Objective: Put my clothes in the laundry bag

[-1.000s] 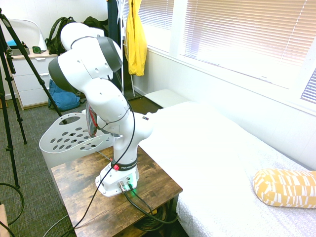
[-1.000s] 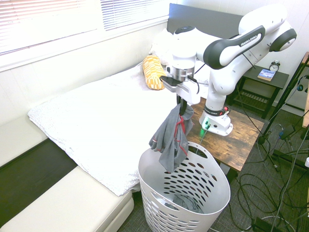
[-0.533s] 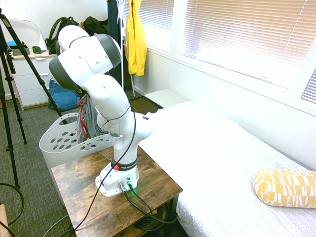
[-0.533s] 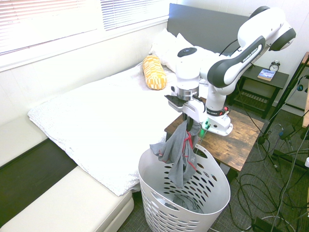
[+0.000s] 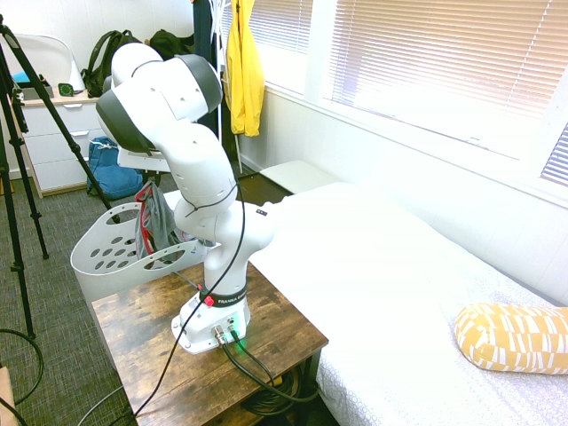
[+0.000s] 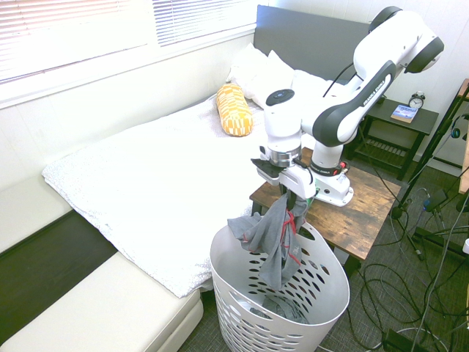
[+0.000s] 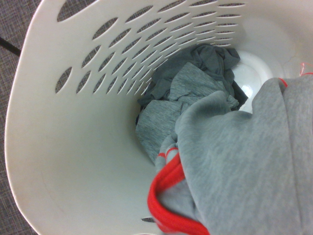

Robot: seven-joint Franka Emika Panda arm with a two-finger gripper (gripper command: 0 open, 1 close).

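**Now over the basket: clothes hang from closed fingers**

Directly above the laundry bag, the gripper points down, its fingers clamped on the top of the clothes. That grey, red-trimmed fabric dangles with its lower end inside the bag's rim. More grey garments lie at the bag's bottom. Beside it stands a wooden table.

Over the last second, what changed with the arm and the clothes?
The gripper came down, still shut on the clothes, so the hanging garment's lower end now dips inside the basket instead of dangling above its rim. Nothing was let go. The basket and the grey clothing already in its bottom stayed put.
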